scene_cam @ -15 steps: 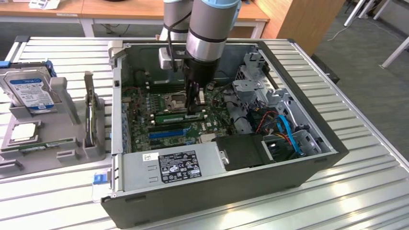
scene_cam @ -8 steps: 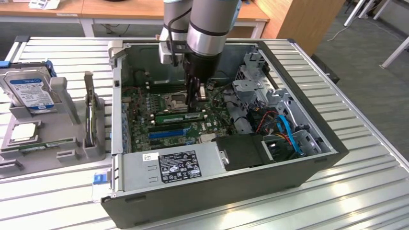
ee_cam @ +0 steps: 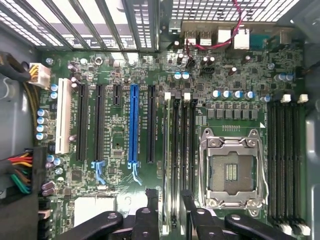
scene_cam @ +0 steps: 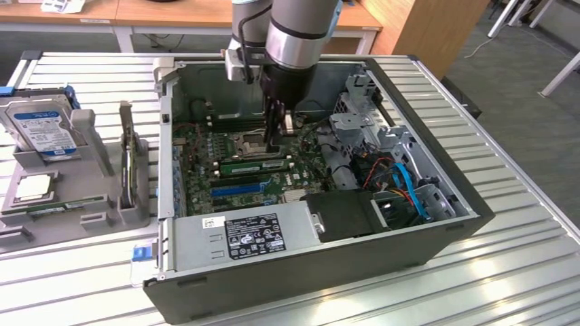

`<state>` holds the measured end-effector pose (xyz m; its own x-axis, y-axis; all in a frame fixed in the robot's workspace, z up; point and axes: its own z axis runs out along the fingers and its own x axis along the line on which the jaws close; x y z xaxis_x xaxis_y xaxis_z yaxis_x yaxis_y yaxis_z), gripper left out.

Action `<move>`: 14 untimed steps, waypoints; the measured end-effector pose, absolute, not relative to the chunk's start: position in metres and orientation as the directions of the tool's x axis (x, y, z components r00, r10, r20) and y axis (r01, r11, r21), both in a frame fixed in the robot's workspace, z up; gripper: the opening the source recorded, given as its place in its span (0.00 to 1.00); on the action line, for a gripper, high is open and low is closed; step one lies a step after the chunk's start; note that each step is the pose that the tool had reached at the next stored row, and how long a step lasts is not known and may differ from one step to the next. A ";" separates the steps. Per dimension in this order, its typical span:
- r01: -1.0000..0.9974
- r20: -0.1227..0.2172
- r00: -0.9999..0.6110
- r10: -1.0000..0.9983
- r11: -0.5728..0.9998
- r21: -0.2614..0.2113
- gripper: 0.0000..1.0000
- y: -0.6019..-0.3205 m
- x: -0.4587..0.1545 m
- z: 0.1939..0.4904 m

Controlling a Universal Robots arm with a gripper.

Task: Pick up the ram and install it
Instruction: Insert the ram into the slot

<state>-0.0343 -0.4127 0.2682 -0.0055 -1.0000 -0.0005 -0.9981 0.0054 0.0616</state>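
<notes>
Hand is down inside the open PC case on the end of the arm. We see its jaws part open, gripping nothing. In the wrist view its two dark fingers stand one on each side of a memory slot, near one end of it; we can't tell if they touch anything.

We log the ram as a thin green stick standing on edge in a slot on the motherboard. It sits just beside the CPU socket, between that socket and the blue slot. The hand is right over it, nearest to it of everything in the case. We can't tell if the slot's latches are closed on it.

In the exterior view, the power supply with its label takes the near end of the case, and the cables and drive cage are on the exterior view's right.

The case lies on its side on the slatted metal bench. On the exterior view's left, well apart from the hand, we note a grey holder carrying a hard drive, an upright card and a flat green strip.
</notes>
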 end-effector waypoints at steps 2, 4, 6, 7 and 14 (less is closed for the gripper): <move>-0.998 0.000 -0.005 -1.000 0.005 0.062 0.31 -0.413 -0.034 0.272; -0.998 -0.001 -0.005 -1.000 0.005 0.062 0.31 -0.413 -0.034 0.277; -0.998 0.000 -0.005 -1.000 0.005 0.062 0.31 -0.413 -0.034 0.281; -0.998 -0.001 -0.005 -1.000 0.005 0.062 0.31 -0.413 -0.034 0.282; -0.998 0.000 -0.005 -1.000 0.005 0.062 0.31 -0.413 -0.034 0.296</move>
<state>-0.0343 -0.4128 0.2955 -0.0055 -1.0000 -0.0005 -0.9981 0.0055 0.0616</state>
